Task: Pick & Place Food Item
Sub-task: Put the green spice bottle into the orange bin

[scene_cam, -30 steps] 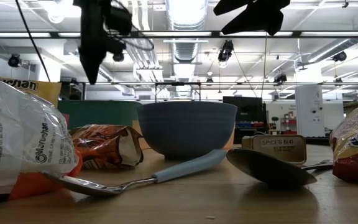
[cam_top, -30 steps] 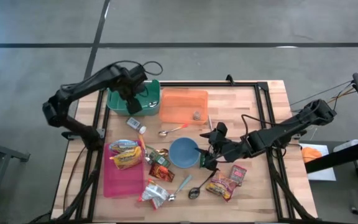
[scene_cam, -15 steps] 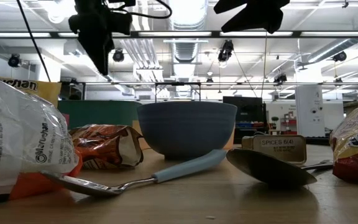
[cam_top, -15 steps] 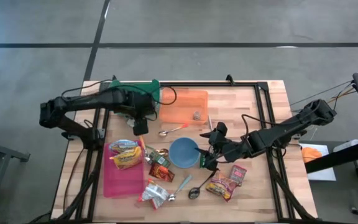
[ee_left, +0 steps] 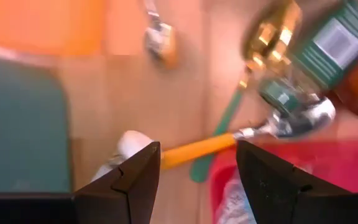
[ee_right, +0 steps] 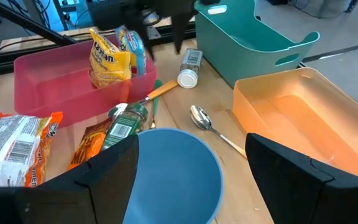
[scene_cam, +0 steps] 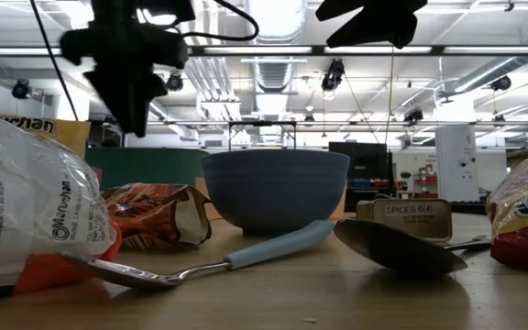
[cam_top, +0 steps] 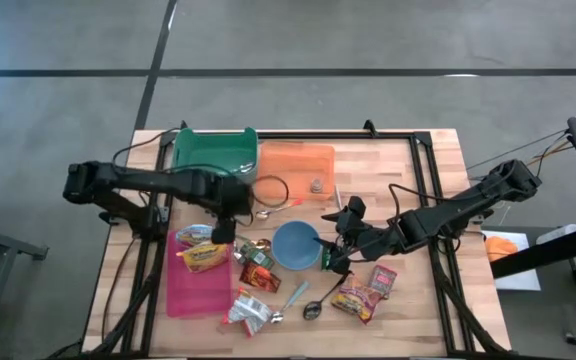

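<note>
A pink tray (cam_top: 183, 290) at the near left carries a yellow noodle packet (cam_top: 205, 257) and a bluish packet (cam_top: 196, 235). More snack packets (cam_top: 360, 298) lie on the wood at the near right. My left gripper (cam_top: 225, 224) hangs open over the tray's far edge, pointing down. In the left wrist view an orange-handled spoon (ee_left: 197, 149) and a small bottle's white cap (ee_left: 131, 142) show beyond its open fingers. My right gripper (cam_top: 330, 254) hovers open beside the blue bowl (cam_top: 294, 246), with the bowl (ee_right: 166, 168) under its fingers.
A green bin (cam_top: 212, 155) and an orange bin (cam_top: 296, 170) stand at the far side. Spice jars (cam_top: 258, 262), several spoons (cam_top: 276, 209) and a clear packet (cam_top: 248, 312) crowd the wood around the bowl. In the low view a noodle bag (scene_cam: 26, 211) fills the left.
My left gripper has swung from over the green bin toward the table's near edge and somewhat down, rolling as it went, and now hangs over the pink tray's far edge. Its fingers stay open.
</note>
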`<action>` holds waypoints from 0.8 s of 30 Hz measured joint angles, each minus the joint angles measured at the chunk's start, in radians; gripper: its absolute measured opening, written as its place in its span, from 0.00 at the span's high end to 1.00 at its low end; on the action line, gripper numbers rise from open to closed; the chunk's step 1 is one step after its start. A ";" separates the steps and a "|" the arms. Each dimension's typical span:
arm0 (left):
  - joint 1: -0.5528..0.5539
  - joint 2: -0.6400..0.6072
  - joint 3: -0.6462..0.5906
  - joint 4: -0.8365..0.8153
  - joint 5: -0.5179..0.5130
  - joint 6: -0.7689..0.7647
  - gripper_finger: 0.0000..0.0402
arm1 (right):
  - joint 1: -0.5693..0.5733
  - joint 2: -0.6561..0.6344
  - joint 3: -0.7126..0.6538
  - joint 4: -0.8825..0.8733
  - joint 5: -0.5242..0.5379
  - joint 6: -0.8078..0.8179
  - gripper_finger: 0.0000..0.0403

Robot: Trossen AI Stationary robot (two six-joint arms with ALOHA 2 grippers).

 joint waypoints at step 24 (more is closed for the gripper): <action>-0.138 0.137 -0.104 0.238 0.011 0.136 0.42 | 0.000 0.001 -0.001 -0.001 -0.011 0.000 0.27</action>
